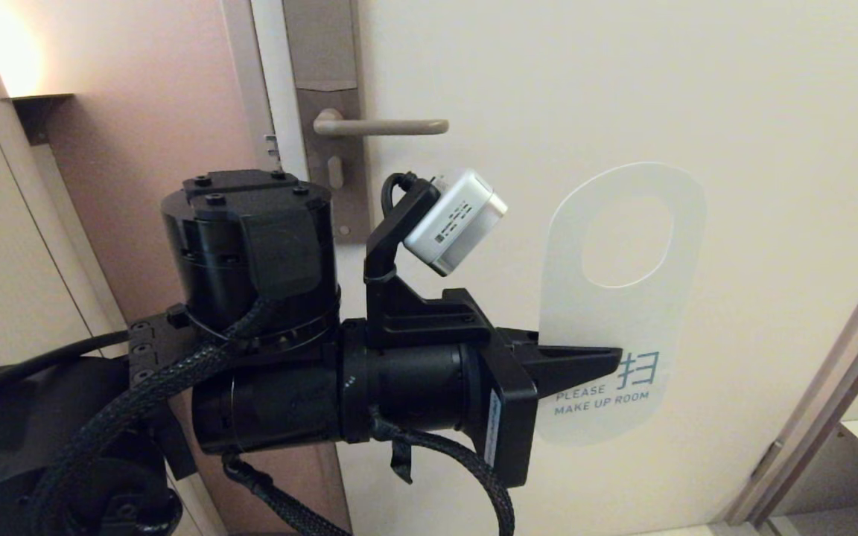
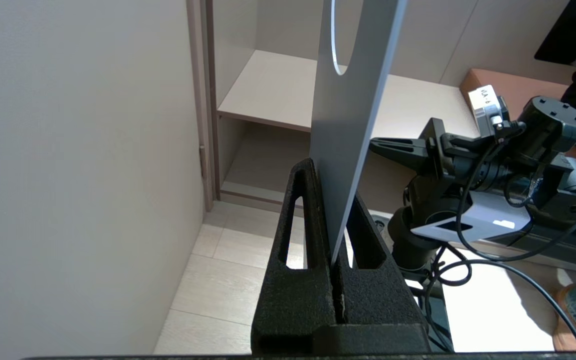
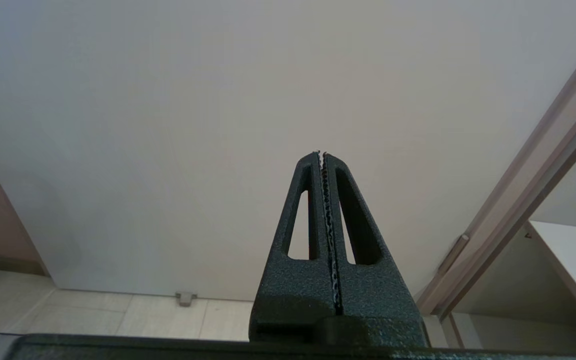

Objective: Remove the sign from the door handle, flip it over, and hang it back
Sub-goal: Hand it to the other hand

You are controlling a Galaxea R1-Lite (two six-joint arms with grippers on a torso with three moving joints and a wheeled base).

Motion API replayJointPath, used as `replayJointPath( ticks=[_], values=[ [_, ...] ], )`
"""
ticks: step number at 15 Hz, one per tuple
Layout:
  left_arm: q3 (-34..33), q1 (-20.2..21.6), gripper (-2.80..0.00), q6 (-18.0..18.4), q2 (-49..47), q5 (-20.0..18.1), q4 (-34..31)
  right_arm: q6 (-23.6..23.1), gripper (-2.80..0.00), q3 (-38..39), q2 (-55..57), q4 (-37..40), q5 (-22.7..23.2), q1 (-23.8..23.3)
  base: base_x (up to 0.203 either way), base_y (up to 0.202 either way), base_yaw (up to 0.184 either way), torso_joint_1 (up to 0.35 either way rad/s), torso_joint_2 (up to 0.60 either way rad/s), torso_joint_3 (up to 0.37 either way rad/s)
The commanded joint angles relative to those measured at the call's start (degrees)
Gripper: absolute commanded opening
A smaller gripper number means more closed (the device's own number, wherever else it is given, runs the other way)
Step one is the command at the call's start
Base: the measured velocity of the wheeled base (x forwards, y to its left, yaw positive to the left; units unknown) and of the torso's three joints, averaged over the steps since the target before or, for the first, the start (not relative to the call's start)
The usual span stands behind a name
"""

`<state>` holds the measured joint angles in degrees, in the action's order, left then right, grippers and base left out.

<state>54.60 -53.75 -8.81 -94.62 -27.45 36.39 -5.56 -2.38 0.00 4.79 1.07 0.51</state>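
Left arm: matte black cylindrical housings with round screws on the cap, braided black cables, and a white box camera on a black bracket. Left claw and right claw: textured black tapered fingers with slotted cut-outs.

The sign — off the door handle — hangs lower right of it.

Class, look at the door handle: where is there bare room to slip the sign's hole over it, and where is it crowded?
The door handle is bare along its whole lever, free tip toward open door. Crowded: below the lever, where the left gripper, jaws shut on the sign, and its wrist camera sit; the lever's root meets the plate.
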Motion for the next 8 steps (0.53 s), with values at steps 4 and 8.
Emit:
replayJointPath(
  ticks=[4, 8],
  values=[
    [-0.02, 0.05, -2.8, -0.15, -0.3, -0.06, 0.26, -0.07, -2.8, -3.89, 1.6, 1.11, -0.01, 0.02, 0.0, 0.0, 0.0, 0.0, 0.0, 0.0],
    [-0.02, 0.05, -2.8, -0.18, -0.65, -0.06, 1.46, -0.06, -2.8, -8.09, 6.94, 1.58, -0.11, 0.09, 0.0, 0.0, 0.0, 0.0, 0.0, 0.0]
  ],
)
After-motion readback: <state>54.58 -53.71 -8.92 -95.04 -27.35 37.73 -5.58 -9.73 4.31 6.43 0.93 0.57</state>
